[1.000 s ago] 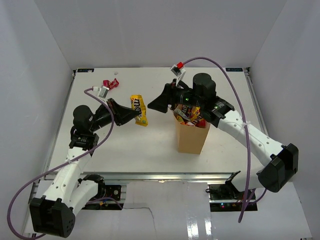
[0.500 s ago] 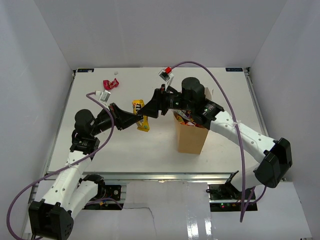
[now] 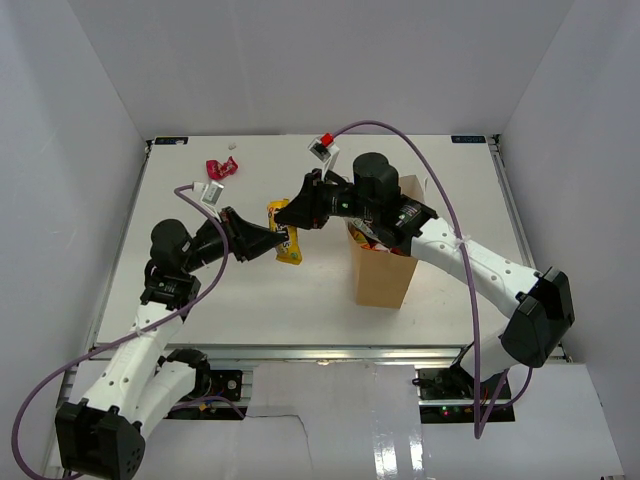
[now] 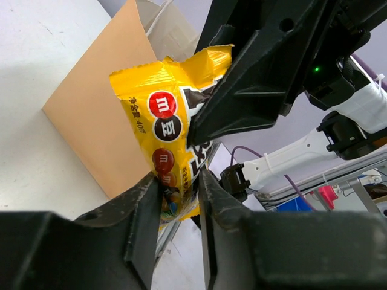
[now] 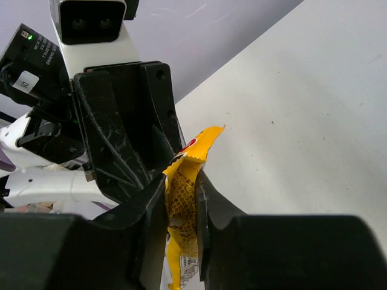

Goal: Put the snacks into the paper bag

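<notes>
Top view, yellow packet point(image 3: 285, 240): hangs above the table point(image 3: 250, 300), off toward 9 o'clock from the paper bag point(image 3: 385, 275), caught between both arms.
Top view, left gripper point(image 3: 272, 244): reaches in from 8 o'clock to the packet's lower part.
Top view, right gripper point(image 3: 287, 214): leans across from the bag side onto the packet's upper end.
Top view, paper bag: stands upright with packets already showing in its mouth.
Top view, red packet point(image 3: 220, 168): lies on the table at about 11 o'clock, well apart from the bag.
Left wrist view, left gripper point(image 4: 177, 182): narrow gap, both fingers pressed on the yellow packet's point(image 4: 166, 121) bottom edge; the bag's tan wall point(image 4: 100, 115) stands behind at 10 o'clock.
Right wrist view, right gripper point(image 5: 181, 188): fingers nearly together, pinching the upper side of the packet point(image 5: 195, 156).
Risk, tug: if either arm moves while both pinch, the foil may tear or slip out.
Risk, thin hold: the right grip takes only the upper side; once the left lets go the packet could swing and drop short of the bag.
Risk, bag: a low approach could knock the rim and tip the bag.
</notes>
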`<state>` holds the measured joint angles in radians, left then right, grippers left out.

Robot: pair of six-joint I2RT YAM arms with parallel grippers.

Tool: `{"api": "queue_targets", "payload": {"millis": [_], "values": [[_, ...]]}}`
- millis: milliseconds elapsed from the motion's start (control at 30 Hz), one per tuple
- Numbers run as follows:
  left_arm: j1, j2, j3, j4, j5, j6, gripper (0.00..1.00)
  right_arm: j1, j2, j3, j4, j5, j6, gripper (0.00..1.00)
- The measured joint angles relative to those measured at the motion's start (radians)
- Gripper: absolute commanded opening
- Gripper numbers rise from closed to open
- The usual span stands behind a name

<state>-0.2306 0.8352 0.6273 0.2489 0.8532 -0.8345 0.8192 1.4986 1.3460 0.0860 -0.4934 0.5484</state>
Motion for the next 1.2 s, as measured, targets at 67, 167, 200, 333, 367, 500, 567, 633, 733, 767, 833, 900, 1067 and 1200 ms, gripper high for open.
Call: {"api": "queue_targets", "payload": {"millis": [67, 167, 200, 333, 367, 500, 567, 633, 733, 767, 833, 900, 1067, 1200], "values": [[0.000, -0.005, 0.000, 0.002, 0.000, -0.003, 0.47, 0.000, 0.000, 0.000, 0.000, 0.000, -0.006, 0.19], [-0.001, -0.017, 0.000, -0.001, -0.010, 0.006, 0.73, -0.002, 0.000, 0.000, 0.000, -0.002, -0.018, 0.15], [-0.001, -0.023, 0.000, -0.002, -0.015, 0.015, 0.78, -0.006, -0.001, 0.001, 0.001, -0.003, -0.026, 0.15], [-0.001, -0.069, 0.001, -0.033, -0.058, 0.055, 0.98, -0.030, -0.008, 0.008, -0.002, -0.007, -0.082, 0.11], [-0.001, -0.084, 0.004, -0.054, -0.078, 0.069, 0.98, -0.043, -0.014, 0.014, -0.006, -0.008, -0.099, 0.10], [-0.001, -0.116, 0.059, -0.175, -0.187, 0.137, 0.98, -0.115, -0.057, 0.053, -0.017, -0.023, -0.163, 0.08], [-0.002, -0.117, 0.114, -0.262, -0.298, 0.173, 0.98, -0.157, -0.093, 0.074, -0.020, -0.028, -0.191, 0.08], [-0.003, -0.096, 0.177, -0.356, -0.427, 0.189, 0.98, -0.204, -0.140, 0.089, -0.031, -0.029, -0.219, 0.08], [0.000, -0.016, 0.270, -0.472, -0.629, 0.216, 0.98, -0.281, -0.225, 0.093, -0.041, -0.021, -0.269, 0.08], [0.005, 0.023, 0.298, -0.497, -0.671, 0.221, 0.97, -0.307, -0.254, 0.093, -0.050, -0.011, -0.289, 0.09], [0.020, 0.122, 0.347, -0.536, -0.731, 0.225, 0.95, -0.348, -0.306, 0.085, -0.064, 0.019, -0.333, 0.09], [0.046, 0.237, 0.382, -0.560, -0.737, 0.224, 0.95, -0.369, -0.355, 0.056, -0.081, 0.056, -0.383, 0.10], [0.170, 0.523, 0.436, -0.587, -0.670, 0.181, 0.98, -0.377, -0.431, -0.077, -0.121, 0.132, -0.504, 0.11], [0.278, 0.698, 0.483, -0.597, -0.640, 0.139, 0.98, -0.377, -0.428, -0.168, -0.164, 0.173, -0.575, 0.31]]}}
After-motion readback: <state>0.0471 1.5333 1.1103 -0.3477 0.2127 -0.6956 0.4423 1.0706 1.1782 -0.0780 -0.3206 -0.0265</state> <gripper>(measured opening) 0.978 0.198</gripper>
